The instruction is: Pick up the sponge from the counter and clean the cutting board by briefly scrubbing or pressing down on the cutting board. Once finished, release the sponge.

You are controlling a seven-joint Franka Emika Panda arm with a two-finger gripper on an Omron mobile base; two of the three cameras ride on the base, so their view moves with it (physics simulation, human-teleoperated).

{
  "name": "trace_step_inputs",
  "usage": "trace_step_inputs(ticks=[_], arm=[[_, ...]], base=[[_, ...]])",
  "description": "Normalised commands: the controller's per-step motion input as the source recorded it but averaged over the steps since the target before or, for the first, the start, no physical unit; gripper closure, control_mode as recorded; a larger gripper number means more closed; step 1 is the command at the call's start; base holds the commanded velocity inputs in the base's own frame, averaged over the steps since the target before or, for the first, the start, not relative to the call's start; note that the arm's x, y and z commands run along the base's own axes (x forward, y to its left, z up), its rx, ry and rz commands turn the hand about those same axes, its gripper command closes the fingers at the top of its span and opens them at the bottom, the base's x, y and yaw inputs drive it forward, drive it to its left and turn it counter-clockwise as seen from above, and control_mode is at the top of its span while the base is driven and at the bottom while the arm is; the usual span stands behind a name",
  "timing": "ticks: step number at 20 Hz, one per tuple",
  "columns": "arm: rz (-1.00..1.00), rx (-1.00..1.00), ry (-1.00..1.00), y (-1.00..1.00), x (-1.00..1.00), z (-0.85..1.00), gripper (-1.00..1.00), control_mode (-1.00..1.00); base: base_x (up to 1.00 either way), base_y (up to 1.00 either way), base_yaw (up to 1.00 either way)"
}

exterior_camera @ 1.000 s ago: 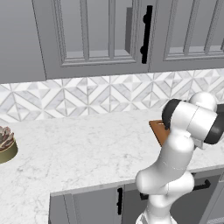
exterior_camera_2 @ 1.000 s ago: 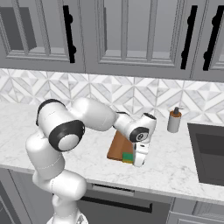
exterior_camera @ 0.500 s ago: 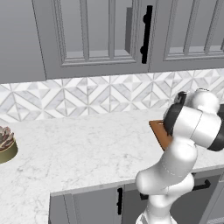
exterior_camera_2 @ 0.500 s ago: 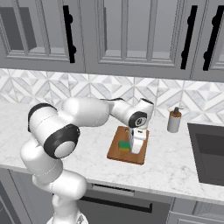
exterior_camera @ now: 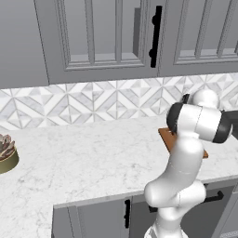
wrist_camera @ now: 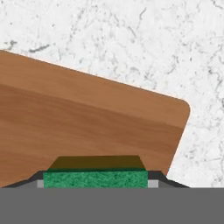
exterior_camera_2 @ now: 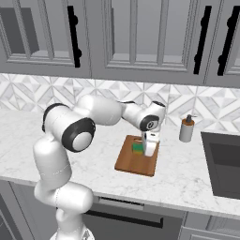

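The green-topped sponge [wrist_camera: 95, 178] sits between my fingertips [wrist_camera: 153, 183], and my gripper [wrist_camera: 95, 182] is shut on it. Right under it lies the reddish-brown cutting board [wrist_camera: 87, 118] on the white marble counter [wrist_camera: 131, 39]. From the right base view, the gripper [exterior_camera_2: 146, 149] holds the sponge [exterior_camera_2: 137, 148] low over the far part of the cutting board [exterior_camera_2: 133, 163]. I cannot tell whether the sponge touches the wood. In the left base view my arm hides most of the cutting board [exterior_camera: 166, 136].
A grey soap dispenser [exterior_camera_2: 186, 129] stands behind and right of the board. A dark sink [exterior_camera_2: 225, 168] is set into the counter at the far right. A bowl with a plant [exterior_camera: 5, 153] sits at the counter's far left. Cabinets hang above.
The gripper has carried the sponge from the board's near edge toward its far side, and the arm's elbow has swung with it.
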Motion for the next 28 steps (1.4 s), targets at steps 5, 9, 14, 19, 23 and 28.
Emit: trace_step_inputs(ticks=[5, 9, 14, 19, 23, 28], arm=[[0.00, 0.02, 0.01, -0.28, 0.69, -0.01, 1.00, -1.00], [0.00, 0.00, 0.03, -0.15, 0.22, -0.28, 1.00, -1.00], [0.00, 0.00, 0.05, 0.07, 0.07, -0.73, 1.00, -1.00], [0.00, 0.00, 0.03, 0.12, 0.26, -0.78, -1.00, -1.00], [0.00, 0.00, -0.01, 0.00, 0.07, -0.14, -1.00, -1.00], [0.00, 0.00, -0.02, 0.00, 0.00, 0.00, -1.00, -1.00]], base=[[0.00, 0.00, 0.00], [0.00, 0.00, 0.00], [0.00, 0.00, 0.00], [0.00, 0.00, 0.00], [0.00, 0.00, 0.00], [0.00, 0.00, 0.00]])
